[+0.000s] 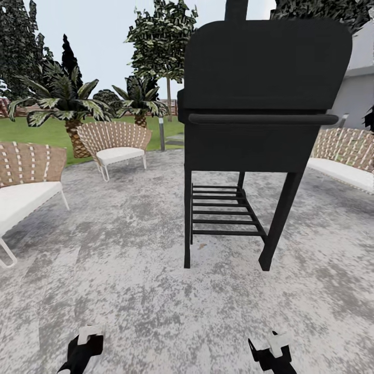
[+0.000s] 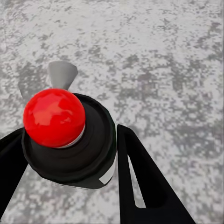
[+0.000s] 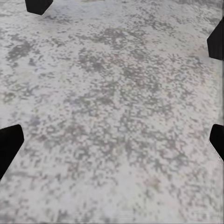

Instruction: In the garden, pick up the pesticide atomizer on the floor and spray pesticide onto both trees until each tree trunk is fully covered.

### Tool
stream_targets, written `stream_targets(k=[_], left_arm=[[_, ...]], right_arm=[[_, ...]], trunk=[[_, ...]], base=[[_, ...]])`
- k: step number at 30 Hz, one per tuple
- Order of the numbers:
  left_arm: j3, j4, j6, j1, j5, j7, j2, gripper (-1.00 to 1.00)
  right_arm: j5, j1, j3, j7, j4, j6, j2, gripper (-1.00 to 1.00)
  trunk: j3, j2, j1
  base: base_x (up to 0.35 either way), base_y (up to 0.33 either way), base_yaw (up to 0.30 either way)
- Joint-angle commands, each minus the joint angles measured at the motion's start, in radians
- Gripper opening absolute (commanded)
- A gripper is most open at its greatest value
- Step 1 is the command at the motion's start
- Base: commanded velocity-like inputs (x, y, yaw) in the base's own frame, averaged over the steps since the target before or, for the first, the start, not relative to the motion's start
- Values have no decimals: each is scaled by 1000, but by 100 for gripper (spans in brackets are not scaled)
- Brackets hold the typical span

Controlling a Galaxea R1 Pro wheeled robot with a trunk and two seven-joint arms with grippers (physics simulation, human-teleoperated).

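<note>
The pesticide atomizer (image 2: 53, 116), a black canister with a shiny red ball top and a grey nozzle, sits between the two black fingers of my left gripper (image 2: 70, 154), which is shut on it above the speckled paving. My left gripper (image 1: 85, 343) and right gripper (image 1: 272, 348) hang low at the near edge of the head view. The right gripper (image 3: 112, 140) is open over bare paving with nothing between its fingers. One tree (image 1: 161, 41) with a thin pale trunk (image 1: 169, 101) rises far off on the garden lawn (image 1: 47, 132), partly behind the grill.
A tall black grill (image 1: 259, 114) on legs stands right ahead on the grey patio (image 1: 119, 259). Wicker chairs with white cushions sit at the left (image 1: 23, 182), back left (image 1: 117, 143) and right (image 1: 345, 156). Short palms (image 1: 65, 104) edge the lawn.
</note>
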Motion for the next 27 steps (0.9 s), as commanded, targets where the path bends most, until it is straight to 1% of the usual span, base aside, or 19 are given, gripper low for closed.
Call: stream_targets(k=[1, 3, 4, 6, 9, 12, 17, 24, 27], left_arm=[[1, 1, -3, 0, 3, 0, 0, -100], [2, 1, -3, 0, 2, 0, -1, -100], [2, 2, -3, 0, 2, 0, -1, -100], [2, 2, -3, 0, 2, 0, -1, -100], [2, 2, -4, 1, 2, -1, -1, -100], [2, 2, -4, 0, 2, -1, -1, -100], [2, 2, -3, 0, 2, -1, -2, -100], [2, 2, -4, 0, 2, -1, -2, -100], [2, 2, -4, 0, 2, -1, -2, -100]], right_arm=[[0, 0, 5, 0, 1, -3, 0, 100], [0, -1, 5, -2, 0, -3, 0, 100], [-1, -1, 5, -15, 0, -4, 1, 100], [-1, -1, 5, -67, 1, -4, 6, 100], [-2, 0, 5, -172, 1, -2, 16, 100], [1, -1, 7, -209, 2, 1, 25, 100], [3, -1, 8, -219, 1, 1, 40, 100], [3, -1, 9, -220, 1, 1, 45, 100], [3, 0, 9, -220, 1, 1, 45, 100]], trunk=[[3, 0, -1], [11, 0, -2], [15, 1, -2], [22, 1, -3], [34, 2, -4], [46, 3, -6], [65, 4, -8], [92, 5, -11], [102, 25, -22]], base=[[0, 0, 0], [0, 0, 0], [0, 0, 0], [0, 0, 0], [0, 0, 0], [0, 0, 0], [0, 0, 0], [0, 0, 0], [0, 0, 0]])
